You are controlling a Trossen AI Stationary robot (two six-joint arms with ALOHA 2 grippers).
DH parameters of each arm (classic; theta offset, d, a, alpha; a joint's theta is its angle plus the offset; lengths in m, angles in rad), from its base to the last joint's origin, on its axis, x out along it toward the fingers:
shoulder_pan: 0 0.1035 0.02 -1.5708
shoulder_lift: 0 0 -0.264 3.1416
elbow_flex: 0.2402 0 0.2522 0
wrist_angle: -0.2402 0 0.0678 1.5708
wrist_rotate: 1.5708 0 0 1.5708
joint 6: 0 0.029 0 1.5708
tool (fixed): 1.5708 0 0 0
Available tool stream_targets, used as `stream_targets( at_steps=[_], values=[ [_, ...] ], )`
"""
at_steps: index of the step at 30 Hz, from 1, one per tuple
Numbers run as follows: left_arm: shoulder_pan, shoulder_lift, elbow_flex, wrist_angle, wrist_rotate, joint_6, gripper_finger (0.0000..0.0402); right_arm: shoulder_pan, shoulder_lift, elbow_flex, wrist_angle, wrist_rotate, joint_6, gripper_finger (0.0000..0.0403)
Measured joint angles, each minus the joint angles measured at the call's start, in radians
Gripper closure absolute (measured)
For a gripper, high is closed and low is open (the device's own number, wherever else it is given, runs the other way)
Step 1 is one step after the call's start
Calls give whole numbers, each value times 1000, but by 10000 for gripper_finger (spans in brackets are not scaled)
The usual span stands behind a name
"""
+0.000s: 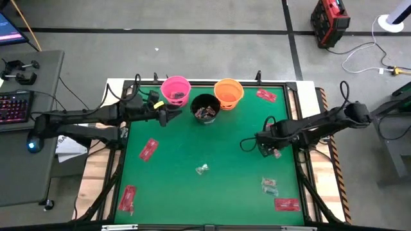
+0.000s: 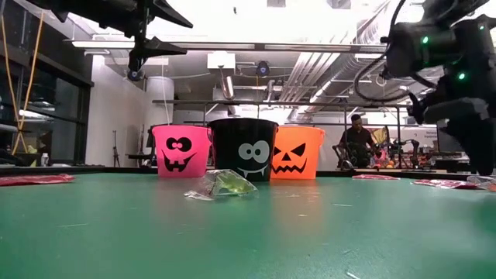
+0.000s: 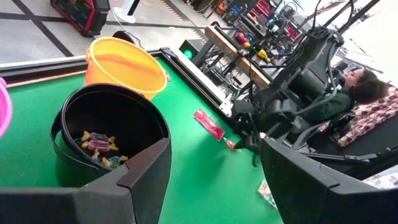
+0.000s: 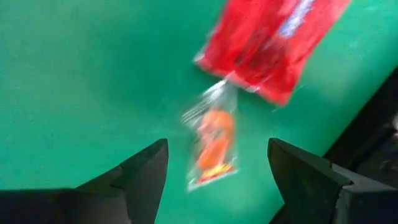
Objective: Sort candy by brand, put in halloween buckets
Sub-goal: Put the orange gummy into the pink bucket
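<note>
Bright, even light is falling from overhead, and in the low view the ceiling fixtures [image 2: 325,15] are blowing out to white glare. That glare is turning the arms above into near-silhouettes, while the green bench [image 2: 248,232] is taking on a soft sheen. Seen from above, shadows are staying faint and short — the arms are casting only pale smudges on the bench. The right wrist view is smearing with motion blur: the red packet [image 4: 267,43] and the clear-wrapped orange sweet [image 4: 214,140] are showing without crisp edges. In the left wrist view the black bucket [image 3: 109,134] is showing sharp, while the near dark fingers [image 3: 137,180] are going soft — too close for focus.
</note>
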Motion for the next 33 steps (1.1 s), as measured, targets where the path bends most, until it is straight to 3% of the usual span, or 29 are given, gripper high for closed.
stream_targets(
  at_steps=[13,18,22,28,33],
  values=[
    [0,0,0,0,0,0,165,-100,-2,-104,158,6,11,223],
    [0,0,0,0,0,0,165,-95,1,-92,144,10,4,294],
    [0,0,0,0,0,0,165,-68,-1,-22,135,25,-32,386],
    [0,0,0,0,0,0,165,-35,-2,198,143,74,-129,399],
    [0,0,0,21,-3,-11,165,-79,26,324,389,139,-271,401]
  ],
)
